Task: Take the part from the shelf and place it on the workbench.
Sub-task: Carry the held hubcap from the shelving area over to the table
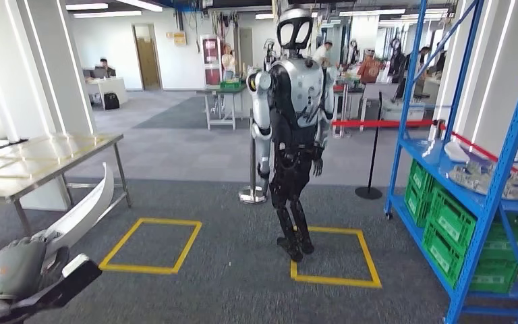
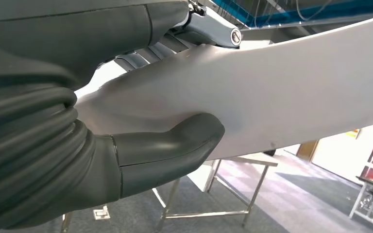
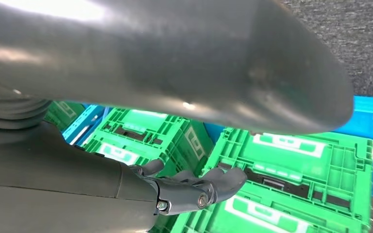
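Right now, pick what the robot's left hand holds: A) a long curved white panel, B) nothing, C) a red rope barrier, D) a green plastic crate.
A: in the left wrist view the left hand has its thumb pressed on the long curved white panel, and the head view shows that panel rising from the hand.

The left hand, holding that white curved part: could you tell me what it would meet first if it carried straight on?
Probably the workbench: the left hand and its white part point up toward its near edge, though depth is unclear.
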Controlling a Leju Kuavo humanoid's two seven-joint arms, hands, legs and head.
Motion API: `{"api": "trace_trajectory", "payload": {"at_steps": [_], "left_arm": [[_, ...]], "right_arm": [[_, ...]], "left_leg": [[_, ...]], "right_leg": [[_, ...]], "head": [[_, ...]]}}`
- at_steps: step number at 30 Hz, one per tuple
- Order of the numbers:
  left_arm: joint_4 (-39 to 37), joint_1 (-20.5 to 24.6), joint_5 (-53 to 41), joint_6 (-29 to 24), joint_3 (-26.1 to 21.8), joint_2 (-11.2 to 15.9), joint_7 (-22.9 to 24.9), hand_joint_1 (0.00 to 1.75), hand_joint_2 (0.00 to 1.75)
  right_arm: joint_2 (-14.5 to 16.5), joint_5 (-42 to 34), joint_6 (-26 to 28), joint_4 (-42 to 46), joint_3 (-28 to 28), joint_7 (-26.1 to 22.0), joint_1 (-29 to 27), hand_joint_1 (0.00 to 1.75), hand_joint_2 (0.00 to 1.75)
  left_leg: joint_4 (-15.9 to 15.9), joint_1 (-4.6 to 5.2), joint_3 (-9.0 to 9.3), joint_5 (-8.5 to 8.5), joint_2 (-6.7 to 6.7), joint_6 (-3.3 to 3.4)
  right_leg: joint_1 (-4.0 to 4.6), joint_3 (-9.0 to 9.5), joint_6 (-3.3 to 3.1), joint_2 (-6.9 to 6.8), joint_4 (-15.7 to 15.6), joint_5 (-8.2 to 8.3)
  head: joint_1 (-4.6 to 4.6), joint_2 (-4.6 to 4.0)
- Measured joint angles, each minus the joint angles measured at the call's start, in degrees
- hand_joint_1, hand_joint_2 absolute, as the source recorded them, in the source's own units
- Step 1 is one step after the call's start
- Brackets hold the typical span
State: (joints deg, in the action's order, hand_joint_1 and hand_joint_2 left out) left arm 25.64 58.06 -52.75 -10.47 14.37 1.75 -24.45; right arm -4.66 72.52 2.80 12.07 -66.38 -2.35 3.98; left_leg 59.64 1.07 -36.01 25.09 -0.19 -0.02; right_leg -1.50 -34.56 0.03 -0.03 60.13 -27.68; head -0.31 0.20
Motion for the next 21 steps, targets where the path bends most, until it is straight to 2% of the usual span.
{"api": "trace_trajectory", "payload": {"at_steps": [3,5,8,9,10,11,12,13,14,15,17,19,21], "left_arm": [[0.1,0.1,0.1,0.0,0.0,0.0,-0.1,1.57,1.75],[0.1,0.3,0.1,0.0,0.0,-0.1,-0.1,1.57,1.75],[0.0,0.4,0.1,0.0,0.0,-0.3,-0.1,1.57,1.75],[-0.1,0.3,0.1,0.0,0.0,-0.4,-0.1,1.57,1.75],[-0.1,0.2,0.1,0.0,0.0,-0.4,-0.1,1.57,1.75],[-0.2,0.1,0.1,0.0,0.0,-0.5,-0.2,1.57,1.75],[-0.2,0.1,0.1,0.0,0.0,-0.5,-0.2,1.57,1.75],[-0.1,0.1,0.1,0.0,0.0,-0.5,-0.2,1.57,1.75],[-0.1,0.2,0.1,0.0,0.0,-0.5,-0.2,1.57,1.75],[-0.1,0.2,0.1,0.0,0.0,-0.5,-0.2,1.57,1.75],[-0.2,0.3,0.1,0.0,0.0,-0.5,-0.2,1.57,1.75],[-0.1,0.3,0.1,0.0,0.0,-0.5,-0.2,1.57,1.75],[-0.2,0.4,0.1,0.0,0.0,-0.4,-0.2,1.57,1.75]], "right_arm": [[0.1,0.0,0.0,0.0,0.0,-0.2,0.0,0.0,0.0],[0.0,0.0,0.1,0.0,0.0,-0.3,0.1,0.0,0.0],[-0.1,0.0,0.3,0.0,0.0,-0.5,0.0,0.0,0.0],[-0.1,0.0,0.3,0.0,0.0,-0.5,0.0,0.0,0.0],[-0.1,0.0,0.3,0.0,0.0,-0.6,0.0,0.0,0.0],[-0.1,0.0,0.3,0.0,0.0,-0.6,0.0,0.0,0.0],[-0.2,0.0,0.3,0.0,0.0,-0.6,0.0,0.0,0.0],[-0.2,0.0,0.3,0.0,0.0,-0.7,0.0,0.0,0.0],[-0.2,0.0,0.3,0.0,0.0,-0.7,0.0,0.0,0.0],[-0.2,0.0,0.4,0.0,0.0,-0.7,0.0,0.0,0.0],[-0.1,0.0,0.5,0.0,0.0,-0.7,0.0,0.0,0.0],[-0.1,0.0,0.6,0.0,0.0,-0.7,0.0,0.0,0.0],[-0.1,0.0,0.6,0.0,0.0,-0.7,0.0,0.0,0.0]], "left_leg": [[-1.0,0.15,0.75,0.27,-0.21,0.62],[-1.7,-0.18,1.65,0.24,-0.22,1.27],[-1.8,-0.26,2.27,0.73,-0.35,1.9],[-1.7,-0.26,2.39,0.95,-0.5,1.91],[-1.5,-0.29,2.54,1.21,-0.68,1.84],[-1.3,-0.36,2.7,1.56,-0.87,1.69],[-0.9,-0.45,2.85,2.0,-1.04,1.45],[-0.4,-0.43,2.85,2.46,-1.19,1.14],[-0.1,-0.4,2.8,2.86,-1.4,0.81],[0.1,-0.33,2.72,3.15,-1.59,0.51],[0.0,-0.26,2.72,3.37,-1.97,0.03],[0.7,-0.3,2.53,3.94,-1.61,-0.55],[5.4,-0.41,0.24,6.16,-0.83,-1.15]], "right_leg": [[-0.16,0.27,1.02,-0.14,-0.2,-0.24],[-0.08,-0.88,1.39,-0.12,2.6,-1.65],[-0.02,-6.99,1.67,-0.01,13.2,-5.42],[-0.03,-8.6,1.75,0.0,15.3,-5.47],[-0.05,-9.08,1.81,0.0,15.1,-4.34],[-0.09,-8.32,1.85,0.02,12.5,-2.23],[-0.15,-6.73,1.91,0.12,8.4,0.12],[-0.12,-4.97,1.9,0.35,4.7,1.63],[-0.09,-3.67,1.73,0.52,2.0,2.43],[-0.01,-3.0,1.47,0.61,0.7,2.43],[0.09,-2.79,0.69,0.43,0.6,2.01],[0.0,-2.37,-0.04,0.12,0.3,1.81],[-0.08,-1.77,-0.68,-0.2,0.1,1.53]], "head": [[0.1,0.0],[0.21,-0.01],[0.44,-0.01],[0.45,-0.02],[0.47,-0.01],[0.49,-0.01],[0.5,-0.02],[0.5,-0.02],[0.46,-0.02],[0.44,-0.01],[0.38,-0.01],[0.33,-0.02],[0.22,-0.01]]}}
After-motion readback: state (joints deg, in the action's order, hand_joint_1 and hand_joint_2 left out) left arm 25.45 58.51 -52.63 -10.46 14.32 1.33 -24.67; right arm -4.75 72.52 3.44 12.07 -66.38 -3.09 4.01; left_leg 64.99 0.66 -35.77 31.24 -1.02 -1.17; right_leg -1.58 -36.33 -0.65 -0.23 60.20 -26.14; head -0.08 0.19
